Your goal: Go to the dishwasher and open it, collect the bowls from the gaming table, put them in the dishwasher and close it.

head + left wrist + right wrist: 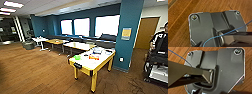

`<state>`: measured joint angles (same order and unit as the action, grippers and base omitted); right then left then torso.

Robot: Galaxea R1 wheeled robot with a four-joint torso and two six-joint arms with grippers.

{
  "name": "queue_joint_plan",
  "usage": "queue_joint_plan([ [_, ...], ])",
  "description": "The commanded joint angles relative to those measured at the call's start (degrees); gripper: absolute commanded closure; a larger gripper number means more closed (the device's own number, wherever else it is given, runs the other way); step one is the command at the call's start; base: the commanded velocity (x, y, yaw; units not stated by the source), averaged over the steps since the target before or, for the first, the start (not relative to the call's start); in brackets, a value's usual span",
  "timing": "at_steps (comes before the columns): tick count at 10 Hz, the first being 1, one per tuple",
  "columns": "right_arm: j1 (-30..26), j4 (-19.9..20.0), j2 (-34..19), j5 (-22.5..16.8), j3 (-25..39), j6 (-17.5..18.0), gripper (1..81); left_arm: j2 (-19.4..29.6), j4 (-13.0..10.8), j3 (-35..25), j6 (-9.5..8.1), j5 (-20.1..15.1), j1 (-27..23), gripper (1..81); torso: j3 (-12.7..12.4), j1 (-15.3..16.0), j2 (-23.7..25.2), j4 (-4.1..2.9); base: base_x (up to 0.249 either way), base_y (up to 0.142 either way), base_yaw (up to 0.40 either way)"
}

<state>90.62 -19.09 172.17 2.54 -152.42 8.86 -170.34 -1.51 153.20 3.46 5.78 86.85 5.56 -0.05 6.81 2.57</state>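
The gaming table (93, 65), with a glossy white top, yellow frame and legs, stands ahead in the head view, a little right of centre. A small bright green bowl (77, 57) rests on its near left corner. Other small items lie on the top, among them an orange-red one (94, 57) and pale containers (98, 50) toward the far end. The dishwasher is out of view. Both wrist views look down past the robot's dark plate onto wooden floor (179, 16).
A teal pillar (128, 35) rises just right of the gaming table. Several tables (77, 45) line the teal window wall behind. A person (161, 42) stands at the right edge behind a cart (157, 70). Wooden floor (32, 70) spreads wide to the left.
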Motion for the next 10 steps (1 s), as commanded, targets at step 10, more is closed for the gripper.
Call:
queue_joint_plan([
  [10,-2.8,-0.9,0.3,-2.7,0.2,-0.2,1.0,0.5,-0.2,0.0,0.49,-2.7,-3.1,1.0,0.0,0.1,0.0,0.0,0.0,0.0,-0.155],
])
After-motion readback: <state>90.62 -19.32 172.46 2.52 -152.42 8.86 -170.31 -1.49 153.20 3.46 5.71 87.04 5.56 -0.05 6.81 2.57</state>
